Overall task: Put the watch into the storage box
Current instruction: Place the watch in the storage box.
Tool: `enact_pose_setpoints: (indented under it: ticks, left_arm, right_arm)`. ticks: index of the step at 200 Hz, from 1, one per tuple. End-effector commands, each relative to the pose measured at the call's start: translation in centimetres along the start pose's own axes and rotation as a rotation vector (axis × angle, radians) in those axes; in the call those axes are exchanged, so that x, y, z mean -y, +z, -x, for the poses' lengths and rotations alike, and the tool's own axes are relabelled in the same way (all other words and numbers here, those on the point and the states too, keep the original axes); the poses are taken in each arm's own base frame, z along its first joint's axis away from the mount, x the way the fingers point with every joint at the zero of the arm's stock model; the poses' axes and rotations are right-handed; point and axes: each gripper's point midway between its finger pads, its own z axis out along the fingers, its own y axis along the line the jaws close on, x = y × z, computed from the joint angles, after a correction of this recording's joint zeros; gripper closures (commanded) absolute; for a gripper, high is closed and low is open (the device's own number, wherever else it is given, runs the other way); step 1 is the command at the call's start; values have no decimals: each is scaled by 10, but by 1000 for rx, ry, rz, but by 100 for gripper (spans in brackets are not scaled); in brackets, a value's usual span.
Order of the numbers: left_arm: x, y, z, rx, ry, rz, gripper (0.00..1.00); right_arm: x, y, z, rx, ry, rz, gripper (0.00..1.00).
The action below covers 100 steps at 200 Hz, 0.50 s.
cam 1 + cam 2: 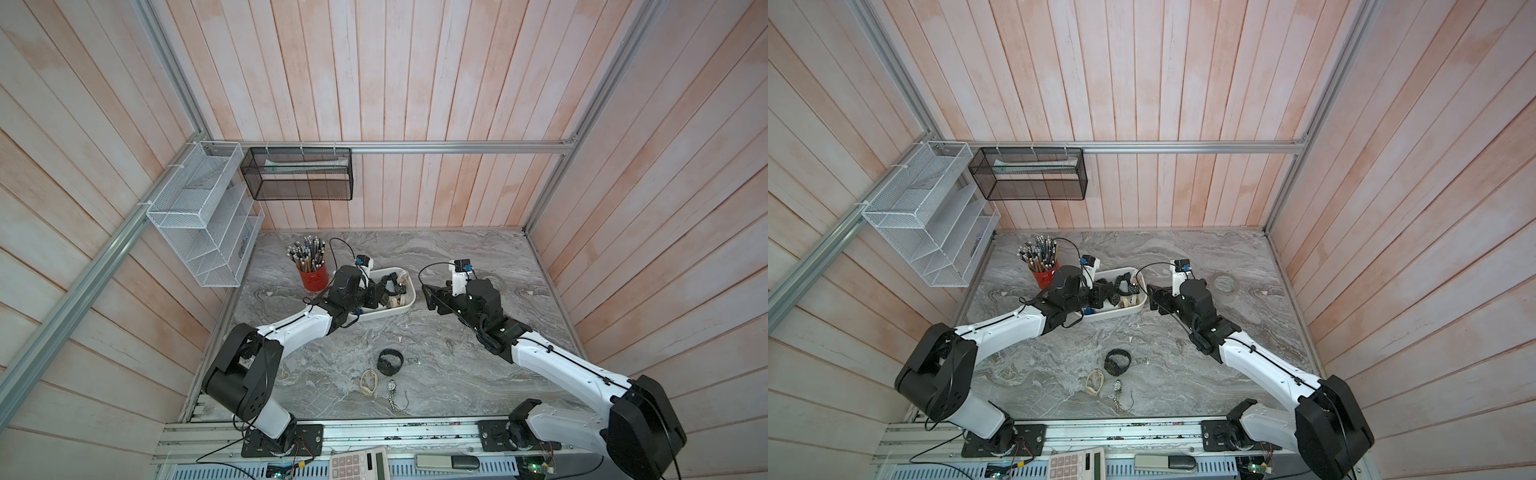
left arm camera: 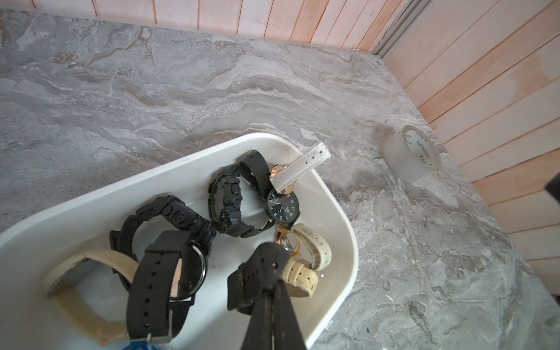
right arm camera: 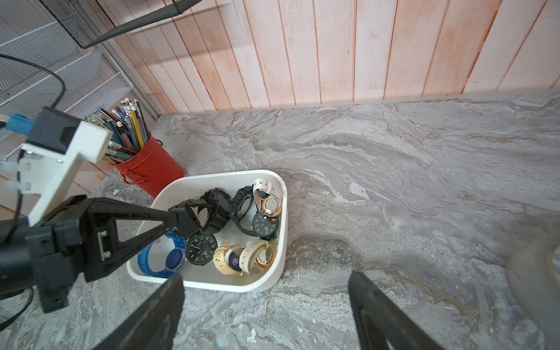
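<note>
Left claw (image 2: 274,291), pinched shut on the black-strapped watch (image 2: 245,281), hangs over the white plastic storage box (image 1: 399,311), mid-frame in a top view; I'd dip lower before releasing. Right claw (image 3: 266,306) gapes empty.

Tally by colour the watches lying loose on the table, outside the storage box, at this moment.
Black watch: 1
Cream watch: 1
Silver watch: 1
Total: 3
</note>
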Motion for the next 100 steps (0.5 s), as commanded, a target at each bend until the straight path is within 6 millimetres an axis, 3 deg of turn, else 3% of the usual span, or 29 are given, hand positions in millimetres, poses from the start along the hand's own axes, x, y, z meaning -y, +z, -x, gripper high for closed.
enact_pose_setpoints:
  ticks: [1,22,32,100]
  left_arm:
    - [-4,7,7,18,17,12,100]
    - [-3,6,4,8,4,8,100]
    - [-2,3,6,13,0,4,94]
    - [19,-37,37,118,12,-44,31]
  right_arm:
    - [5,1,-1,0,-5,-13,13]
    - [5,3,-2,-6,0,-11,13]
    - [4,3,-1,-6,1,-8,13]
    - [0,7,2,-5,4,8,13]
